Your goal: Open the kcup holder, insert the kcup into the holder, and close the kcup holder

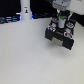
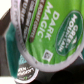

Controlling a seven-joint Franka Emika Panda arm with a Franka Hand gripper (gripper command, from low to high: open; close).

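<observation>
- Hung directly above the kcup holder (image 1: 61, 36): the gripper (image 1: 61, 19), on the white arm reaching down from the top edge of the exterior view.
- Sat on the white table (image 1: 25, 60), toward the exterior view's right: that black boxy holder; looked to carry pods on top, too blurred to count.
- Filled nearly the whole wrist view: the kcup (image 2: 52, 37), green foil lid turned to the camera, white lettering "DARK MAGIC" legible; grey rim curving round the lid.
- Appeared clenched on the kcup, small white pod between the fingertips just over the holder; jaws themselves too blurred to make out.
- Stood well behind the holder, toward the exterior view's left: a white bottle-like object (image 1: 25, 11); details unclear.
</observation>
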